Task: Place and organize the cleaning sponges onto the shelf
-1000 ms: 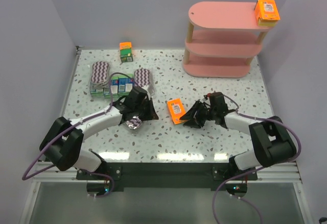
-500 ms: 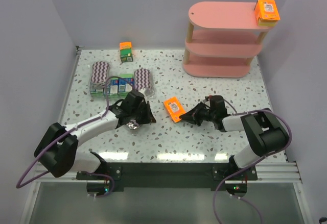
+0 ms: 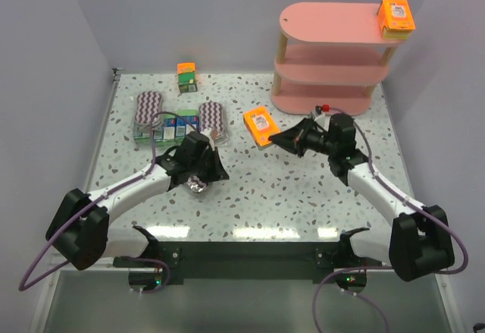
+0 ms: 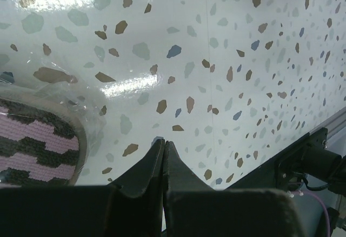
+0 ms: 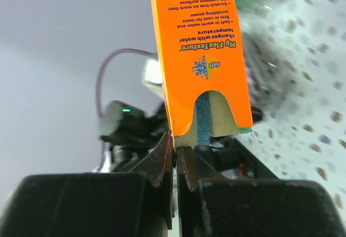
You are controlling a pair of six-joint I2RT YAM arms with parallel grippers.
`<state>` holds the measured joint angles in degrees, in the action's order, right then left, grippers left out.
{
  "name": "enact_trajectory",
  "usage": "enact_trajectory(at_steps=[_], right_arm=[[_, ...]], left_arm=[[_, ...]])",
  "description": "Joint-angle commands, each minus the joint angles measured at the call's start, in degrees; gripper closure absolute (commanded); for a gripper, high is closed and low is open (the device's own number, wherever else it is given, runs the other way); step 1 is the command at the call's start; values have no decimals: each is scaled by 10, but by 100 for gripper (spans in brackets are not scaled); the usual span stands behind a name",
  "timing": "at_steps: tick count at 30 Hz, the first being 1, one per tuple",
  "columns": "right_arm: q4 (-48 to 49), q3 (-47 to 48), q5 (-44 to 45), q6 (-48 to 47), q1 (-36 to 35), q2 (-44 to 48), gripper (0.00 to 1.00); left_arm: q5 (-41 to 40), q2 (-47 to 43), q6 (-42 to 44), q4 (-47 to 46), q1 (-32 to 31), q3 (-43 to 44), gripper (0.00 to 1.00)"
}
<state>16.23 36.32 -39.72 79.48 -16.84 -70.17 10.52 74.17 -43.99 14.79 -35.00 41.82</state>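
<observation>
Right gripper pinches an orange sponge pack by its edge, the pack sticking out straight ahead of it. Left gripper is pressed together, empty, a zigzag sponge just beside it.

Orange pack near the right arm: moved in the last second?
Yes. The orange pack, gripped by the right end effector, has shifted up the top view toward the pink shelf, now close to its bottom board.
</observation>
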Motion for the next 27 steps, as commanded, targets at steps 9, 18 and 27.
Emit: enact_trajectory(at_steps=[9, 18, 27], right_arm=[[-160, 438, -48, -1, 167, -73, 100], [-175, 625, -12, 22, 261, -229, 100], [-204, 665, 8, 36, 311, -273, 100]], left_arm=[[1, -15, 7, 16, 12, 68, 98], [-6, -51, 7, 35, 15, 73, 97], [-12, -79, -2, 36, 20, 50, 96]])
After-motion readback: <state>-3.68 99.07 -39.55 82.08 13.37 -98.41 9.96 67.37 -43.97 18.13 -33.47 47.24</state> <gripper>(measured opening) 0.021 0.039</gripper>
